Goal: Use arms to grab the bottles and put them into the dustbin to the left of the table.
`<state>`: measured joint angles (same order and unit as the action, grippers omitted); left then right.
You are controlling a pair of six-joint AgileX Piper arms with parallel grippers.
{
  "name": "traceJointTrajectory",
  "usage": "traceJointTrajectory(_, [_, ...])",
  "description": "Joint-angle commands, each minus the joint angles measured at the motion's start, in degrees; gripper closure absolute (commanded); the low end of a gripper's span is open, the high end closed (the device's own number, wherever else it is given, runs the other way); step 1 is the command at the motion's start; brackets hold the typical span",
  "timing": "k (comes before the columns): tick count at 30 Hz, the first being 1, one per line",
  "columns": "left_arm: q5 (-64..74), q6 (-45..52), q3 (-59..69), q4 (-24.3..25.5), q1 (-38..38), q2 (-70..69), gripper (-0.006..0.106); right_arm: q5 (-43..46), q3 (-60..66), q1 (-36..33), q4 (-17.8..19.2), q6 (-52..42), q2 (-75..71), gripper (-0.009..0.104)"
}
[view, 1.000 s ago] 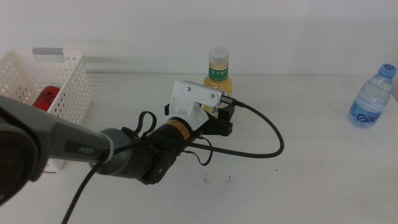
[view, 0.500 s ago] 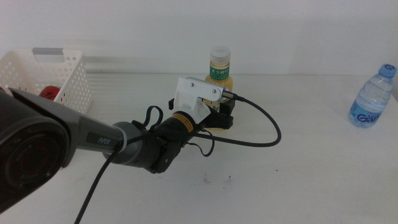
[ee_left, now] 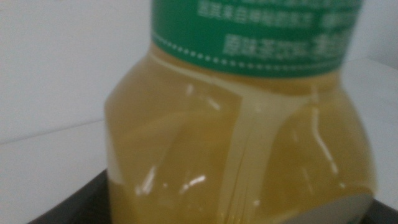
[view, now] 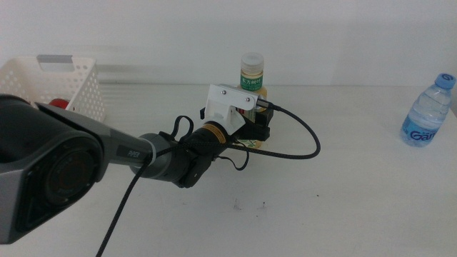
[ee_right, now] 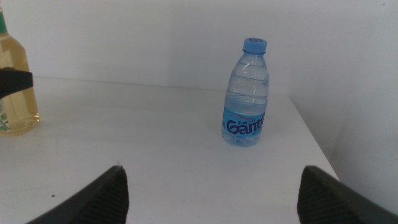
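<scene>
Jaws of the left gripper point(view: 258, 133) reach around the middle of the yellow tea bottle with its green label and pale cap point(view: 251, 76), one dark jaw on each side; whether they actually pinch it, I cannot tell. Biggest thing first: one wide white desk point(view: 343, 193). Next, one white perforated plastic dustbin point(view: 71, 86) at the desk's far left, a single red can point(view: 57, 104) showing inside. One tea bottle stands upright mid-desk, filling the left wrist view point(ee_left: 242, 124). One small clear water bottle with a blue cap point(ee_right: 247, 93) stands far right, well apart. The right gripper point(ee_right: 211, 190) hangs back, jaws spread wide, the water bottle ahead between them.
</scene>
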<state>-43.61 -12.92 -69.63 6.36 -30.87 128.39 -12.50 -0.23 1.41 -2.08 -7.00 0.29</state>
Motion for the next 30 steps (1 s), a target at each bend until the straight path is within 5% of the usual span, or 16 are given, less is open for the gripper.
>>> traceJointTrajectory(1, [0.1, -1.09, -1.45, 0.85, 0.53, 0.88, 0.009, 0.53, 0.23, 0.35, 0.39, -0.34, -0.29, 0.002])
traceJointTrajectory(17, [0.97, -2.9, -7.01, 0.73, 0.53, 4.96, 0.015, 0.53, 0.23, 0.35, 0.39, -0.34, -0.29, 0.002])
traceJointTrajectory(30, [4.02, -4.66, -7.01, 9.39, 2.49, 1.99, 0.093, 0.53, 0.23, 0.35, 0.39, -0.34, -0.29, 0.002])
